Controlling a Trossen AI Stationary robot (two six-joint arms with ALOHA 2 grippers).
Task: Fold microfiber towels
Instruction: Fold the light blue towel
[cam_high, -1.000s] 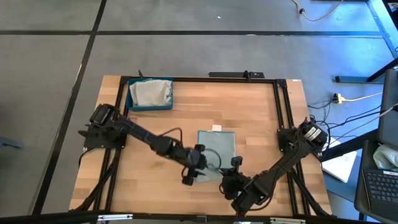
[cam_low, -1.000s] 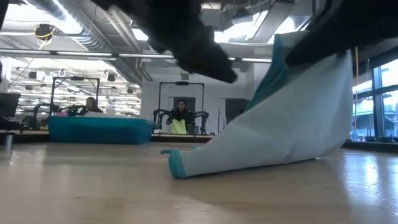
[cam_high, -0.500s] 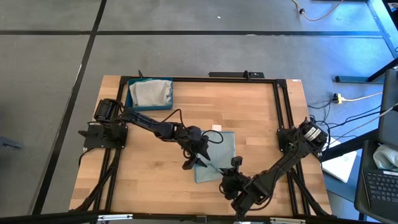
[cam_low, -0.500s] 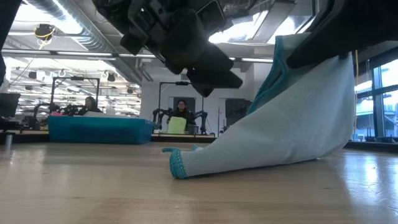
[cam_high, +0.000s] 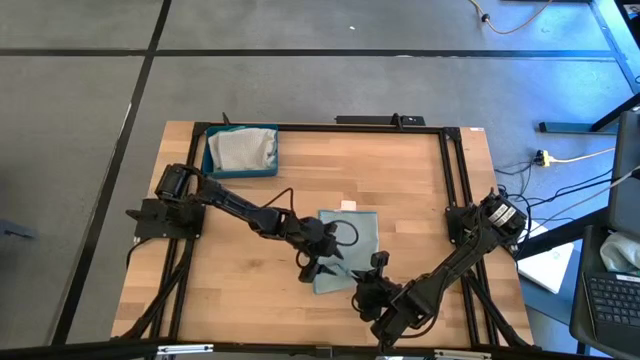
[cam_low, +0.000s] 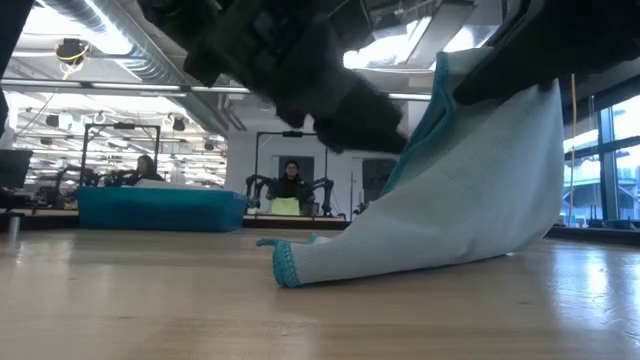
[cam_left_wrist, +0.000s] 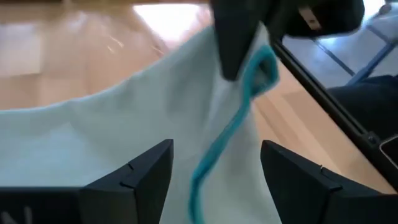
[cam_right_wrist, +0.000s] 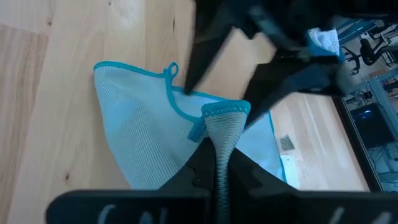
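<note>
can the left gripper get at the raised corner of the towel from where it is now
Probably yes: the left gripper is open with the towel edge between its fingers, and the right gripper pinches the corner just beyond.

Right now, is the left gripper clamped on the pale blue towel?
No. The left gripper is open, fingers either side of the pale blue towel's teal hem.

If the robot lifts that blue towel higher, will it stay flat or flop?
Probably flop: the pale blue towel already sags from the right gripper pinching one corner. It looks thin and light, and likely bunches if pushed.
</note>
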